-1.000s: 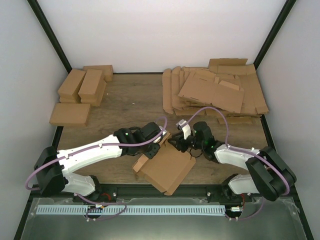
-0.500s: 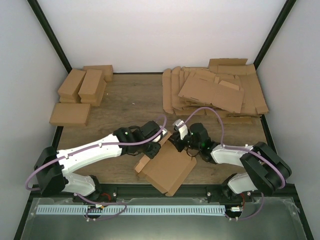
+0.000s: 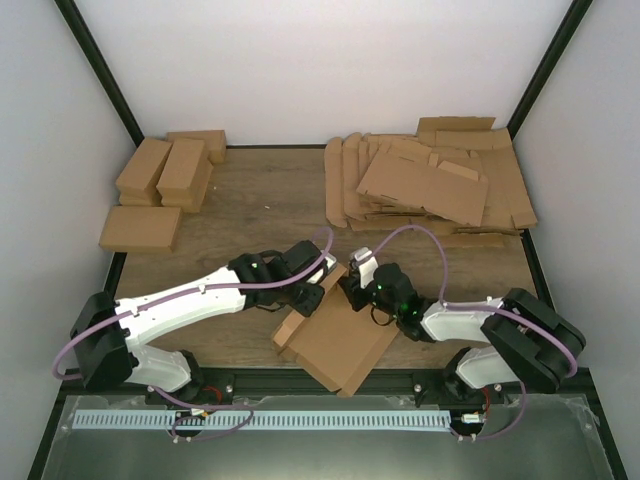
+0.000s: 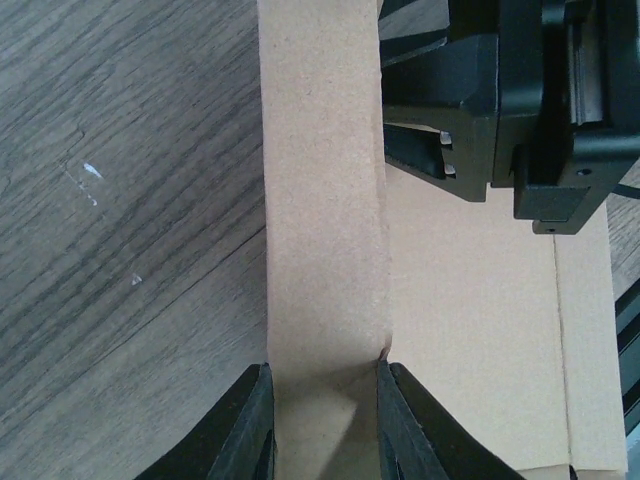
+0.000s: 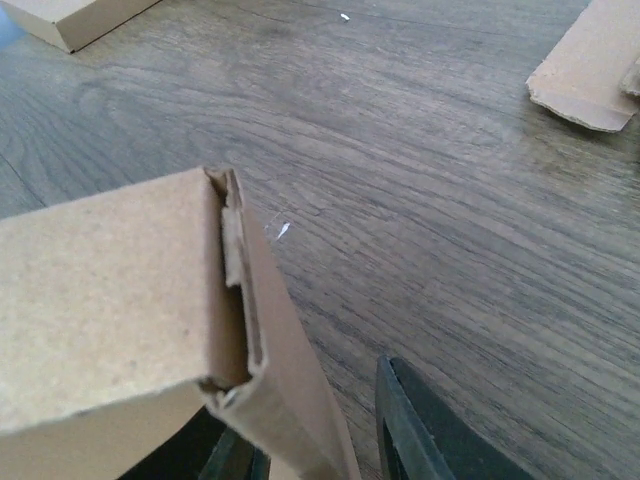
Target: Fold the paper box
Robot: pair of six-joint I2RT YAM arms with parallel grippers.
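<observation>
Cardboard looks light and easy to crease. My left claw (image 4: 325, 418) pinches a side strip of the paper box (image 3: 340, 340), lower centre of the frame. The right claw (image 5: 320, 452) straddles its corner, and I cannot tell how tightly. Better to hold near the folds.

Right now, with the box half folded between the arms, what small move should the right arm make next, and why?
Probably close the right fingers on the end flap of the box and push it inward. The left fingers clamp its side strip, steadying it, while the end gapes open, flap only partly tucked, and one right finger stands clear of the cardboard.
</observation>
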